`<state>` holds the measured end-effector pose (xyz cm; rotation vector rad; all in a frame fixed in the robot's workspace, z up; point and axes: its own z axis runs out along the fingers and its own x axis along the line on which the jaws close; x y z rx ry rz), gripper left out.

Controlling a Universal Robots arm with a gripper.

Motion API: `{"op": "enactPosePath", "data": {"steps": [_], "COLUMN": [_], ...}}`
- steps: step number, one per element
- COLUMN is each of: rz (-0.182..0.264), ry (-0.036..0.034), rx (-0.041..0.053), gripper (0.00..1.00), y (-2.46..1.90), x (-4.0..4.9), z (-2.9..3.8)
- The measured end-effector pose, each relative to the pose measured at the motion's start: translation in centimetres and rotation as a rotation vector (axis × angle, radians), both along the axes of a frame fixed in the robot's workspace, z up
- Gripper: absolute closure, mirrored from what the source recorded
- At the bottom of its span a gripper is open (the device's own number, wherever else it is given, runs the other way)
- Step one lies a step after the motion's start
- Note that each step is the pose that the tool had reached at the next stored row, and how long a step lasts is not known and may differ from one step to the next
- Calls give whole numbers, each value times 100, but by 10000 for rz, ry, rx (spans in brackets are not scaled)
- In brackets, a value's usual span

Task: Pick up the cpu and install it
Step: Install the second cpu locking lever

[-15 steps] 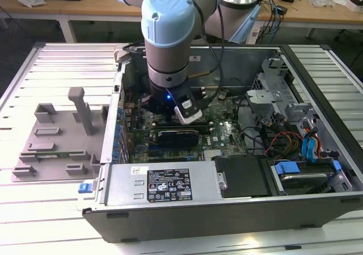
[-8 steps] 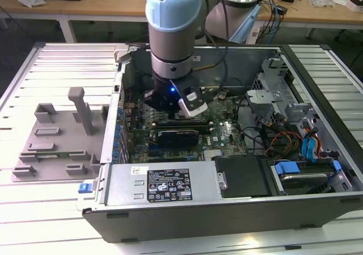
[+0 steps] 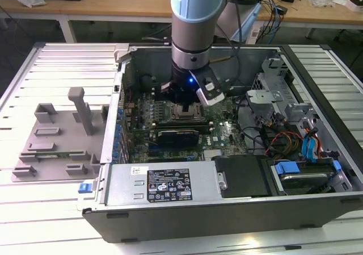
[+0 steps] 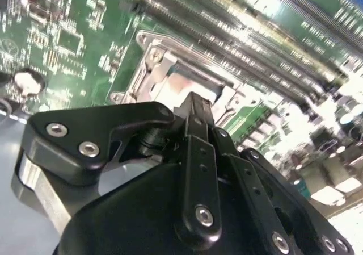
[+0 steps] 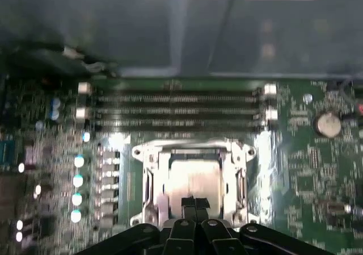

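Gripper [image 5: 194, 205] over CPU socket [image 5: 148, 182].
I saw the fingers [image 5: 194, 209] pressed together above the cpu [image 5: 193, 178], seated in the socket mid-motherboard [image 5: 317, 175]; no grip on it.

Hidden behind the arm [image 3: 195, 33] in the exterior view: part of the socket [image 3: 186, 112]. Blurred in both wrist views: the cpu [image 5: 193, 178], partly covered by the tool [image 5: 194, 203].

A slatted white worktop [image 3: 51, 67] carries an open computer case [image 3: 227, 209] that lies flat and spans its middle to one end. Beside the case rests a grey plastic tray [image 3: 57, 136] with raised blocks.
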<state>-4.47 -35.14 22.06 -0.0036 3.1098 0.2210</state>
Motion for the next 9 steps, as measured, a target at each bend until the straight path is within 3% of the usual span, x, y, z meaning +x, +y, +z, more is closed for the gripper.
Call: {"op": "enactPosePath", "data": {"steps": [3, 9], "rz": [1, 0], "ry": [-1, -1], "rx": [-70, -72], "gripper": [89, 89], "y": [18, 19], "x": [3, 3], "z": [122, 131]}}
